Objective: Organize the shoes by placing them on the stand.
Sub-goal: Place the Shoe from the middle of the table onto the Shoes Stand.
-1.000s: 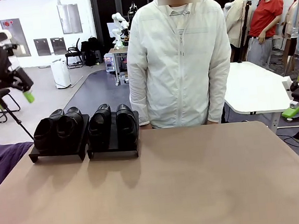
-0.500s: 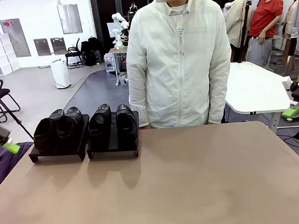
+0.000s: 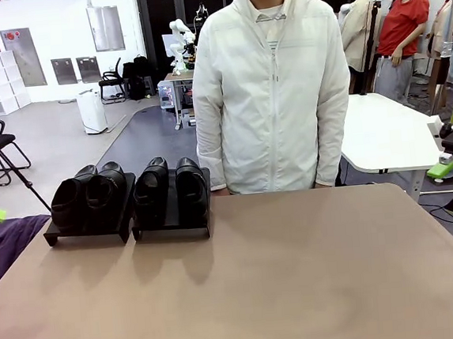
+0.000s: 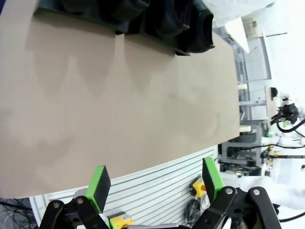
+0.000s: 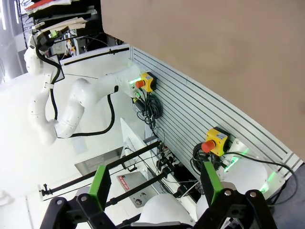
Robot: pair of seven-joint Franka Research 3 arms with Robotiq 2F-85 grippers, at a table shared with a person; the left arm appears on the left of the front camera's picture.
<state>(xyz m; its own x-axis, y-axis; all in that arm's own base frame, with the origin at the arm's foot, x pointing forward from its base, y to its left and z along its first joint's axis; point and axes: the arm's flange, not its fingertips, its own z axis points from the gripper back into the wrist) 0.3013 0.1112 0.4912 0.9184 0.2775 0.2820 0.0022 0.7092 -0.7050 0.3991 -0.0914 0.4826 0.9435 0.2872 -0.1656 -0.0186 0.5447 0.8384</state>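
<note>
All four shoes (image 3: 129, 194) sit on the stand (image 3: 128, 226) at the table's (image 3: 299, 274) far-left corner, so the task looks finished; left gripper (image 4: 155, 183) and right gripper (image 5: 155, 186) are spread wide, holding nothing.

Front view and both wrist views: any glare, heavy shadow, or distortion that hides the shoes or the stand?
Front view: sharp and evenly lit; the shoes show small highlights, and the stand casts soft shadows toward the camera. Left wrist view: rolled, shoes dark and cropped at the top edge, open left gripper sharp. Right wrist view: wide-angle bending, overexposed white floor, open right gripper.
</note>
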